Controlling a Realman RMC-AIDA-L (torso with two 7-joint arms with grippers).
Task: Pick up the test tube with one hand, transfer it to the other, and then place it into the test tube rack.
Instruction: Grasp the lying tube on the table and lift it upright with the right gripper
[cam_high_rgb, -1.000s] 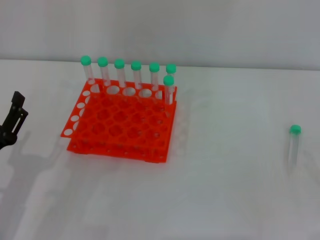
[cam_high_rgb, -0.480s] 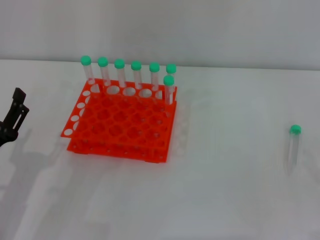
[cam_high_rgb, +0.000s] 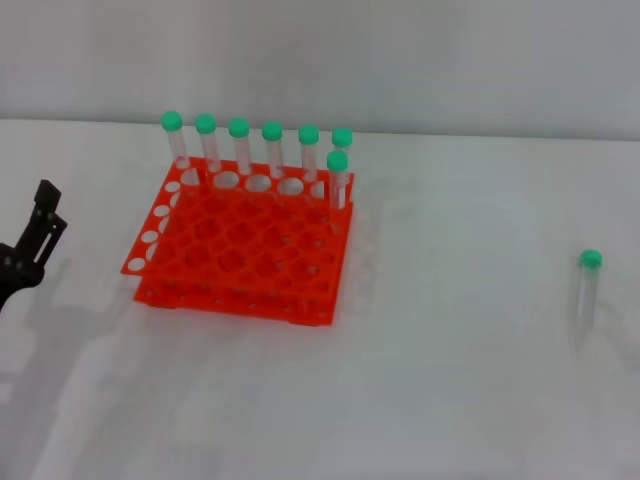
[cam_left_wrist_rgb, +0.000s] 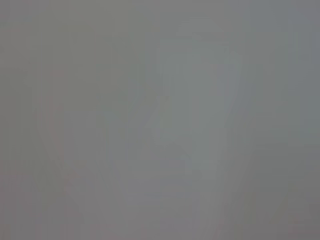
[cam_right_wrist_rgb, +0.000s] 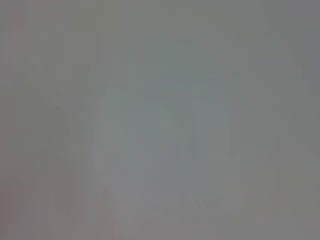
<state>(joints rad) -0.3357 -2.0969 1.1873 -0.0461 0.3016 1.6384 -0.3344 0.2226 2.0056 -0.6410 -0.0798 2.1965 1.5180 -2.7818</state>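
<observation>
- While the test tube (cam_high_rgb: 588, 290) lies flat and alone on the white surface (cam_high_rgb: 450, 380) at the far right, well apart from everything else, nothing has hold of it, so I judge the pick-up is the step in hand and not yet begun
- Only my left hand (cam_high_rgb: 40, 225) shows, low at the left edge of the head view, just left of the test tube rack (cam_high_rgb: 240, 250) and apart from it; it carries nothing, and from this angle I cannot tell how far its fingers are parted
- My right hand is out of the head view, and both wrist views give me only a flat grey blur, so I get no close look at either hand
- Since the tube sits on the right side, I judge the right arm is the sensible one to fetch it, with the left waiting near the rack to receive it
- I want to close on the clear body below the green cap (cam_high_rgb: 590, 259), coming in level, because a slim lying tube looks easy to roll with a glancing touch
- I grip low enough that the upper part stays free for the other hand to take at the handover
- Seven capped tubes (cam_high_rgb: 240, 150) already stand along the rack's far edge, six in the back row and one just in front at the right end; the nearer holes look free, so I plan for one of those
</observation>
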